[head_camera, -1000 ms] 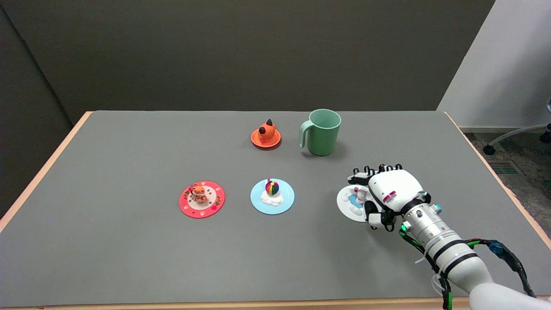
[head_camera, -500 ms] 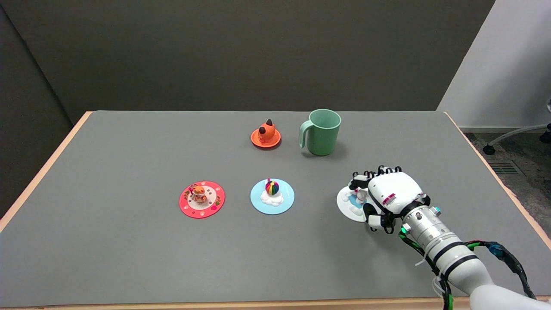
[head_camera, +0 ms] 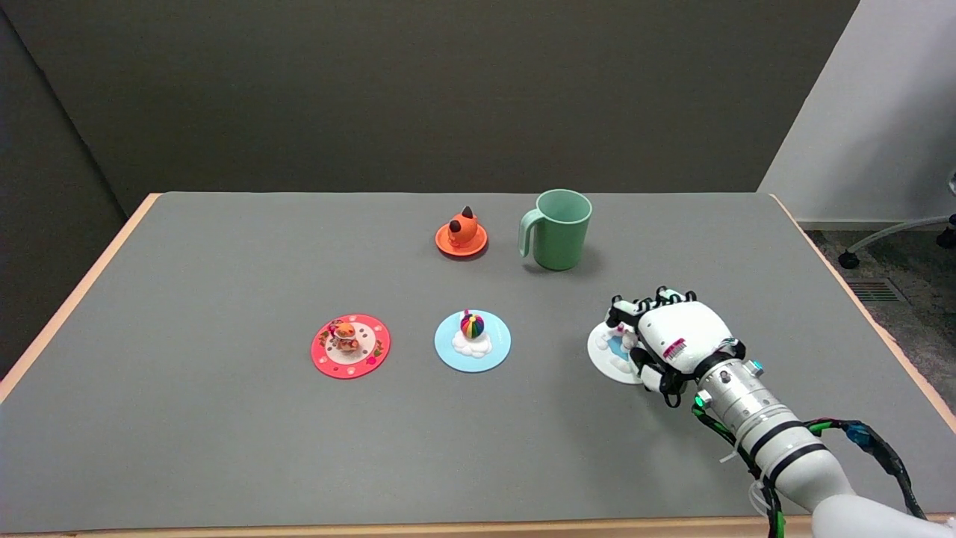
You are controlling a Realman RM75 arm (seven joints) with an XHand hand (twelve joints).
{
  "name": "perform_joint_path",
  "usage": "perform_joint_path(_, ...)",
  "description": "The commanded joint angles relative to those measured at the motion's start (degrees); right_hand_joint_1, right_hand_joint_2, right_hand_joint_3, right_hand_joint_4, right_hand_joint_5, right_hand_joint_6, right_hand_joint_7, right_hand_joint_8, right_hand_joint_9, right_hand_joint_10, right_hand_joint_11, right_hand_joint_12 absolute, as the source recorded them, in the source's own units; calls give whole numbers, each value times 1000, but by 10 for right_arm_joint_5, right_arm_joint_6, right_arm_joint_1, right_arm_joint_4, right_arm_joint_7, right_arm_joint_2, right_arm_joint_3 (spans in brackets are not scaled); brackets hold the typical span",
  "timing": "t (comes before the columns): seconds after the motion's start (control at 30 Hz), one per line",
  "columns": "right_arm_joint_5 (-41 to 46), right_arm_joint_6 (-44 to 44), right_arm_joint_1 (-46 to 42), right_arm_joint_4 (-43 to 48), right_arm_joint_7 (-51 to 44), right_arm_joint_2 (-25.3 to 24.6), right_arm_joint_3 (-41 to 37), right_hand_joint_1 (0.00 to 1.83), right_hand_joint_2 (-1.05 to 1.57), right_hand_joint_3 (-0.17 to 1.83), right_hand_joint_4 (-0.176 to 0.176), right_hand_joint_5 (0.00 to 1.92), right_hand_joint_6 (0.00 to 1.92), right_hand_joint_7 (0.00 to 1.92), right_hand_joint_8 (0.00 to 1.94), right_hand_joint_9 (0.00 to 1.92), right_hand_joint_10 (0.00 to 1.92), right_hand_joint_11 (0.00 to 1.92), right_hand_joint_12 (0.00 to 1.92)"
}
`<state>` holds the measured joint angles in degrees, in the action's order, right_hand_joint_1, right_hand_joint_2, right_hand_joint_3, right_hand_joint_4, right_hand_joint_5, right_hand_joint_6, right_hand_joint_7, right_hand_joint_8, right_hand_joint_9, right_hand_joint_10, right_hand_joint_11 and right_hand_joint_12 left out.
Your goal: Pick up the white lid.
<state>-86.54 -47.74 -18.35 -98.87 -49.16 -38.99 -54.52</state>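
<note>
**Right hand over white lid, grip unconfirmed**

White lid [head_camera: 611, 353] flat on the desk [head_camera: 224, 448], right portion, toward the near edge, well short of the right edge. Only its left part showing; rest hidden under the right hand [head_camera: 672, 336]. Small knob figure at lid centre mostly covered by the fingers [head_camera: 624, 312].

Key relation: lid sits directly beneath and just left of the palm. Fingers curled down over the far side of the knob, thumb side low at the lid's near-right rim. Round disc, no long axis to align to; knob the only raised feature worth pinching.

Hand state: narrow, curled around the knob area. Cannot tell whether fingers actually clamp the knob or just cage it; contact point occluded by the hand's back. Lid not yet lifted, judging by how flat it lies.

Likely next: confirm pinch on knob, then straight lift. Risk: thin disc slipping or tilting if grip lands on the rim only.

Not involved: blue lid [head_camera: 473, 341], red lid [head_camera: 350, 346], orange lid [head_camera: 461, 237], green mug [head_camera: 556, 229].
</note>
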Motion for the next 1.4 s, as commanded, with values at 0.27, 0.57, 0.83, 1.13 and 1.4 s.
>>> perform_joint_path(0.27,-1,-4,-1,11,-3,-2,-1,1262,1231,226,75,220,1031,557,1651,582,754,260,1390)
perform_joint_path(0.57,0,-5,-3,15,-3,-3,4,1061,1288,153,12,526,1733,592,1516,601,810,277,1428)
perform_joint_path(0.83,0,-11,-5,13,-3,-3,4,1070,1276,155,17,563,1696,592,1502,613,821,280,1454)
perform_joint_path(1.13,1,-6,4,14,-1,-7,11,1086,1258,146,21,589,1650,633,1453,662,816,344,1461)
perform_joint_path(1.4,4,52,25,-3,0,-1,-4,1113,1234,129,15,633,1598,692,1368,712,800,399,1433)
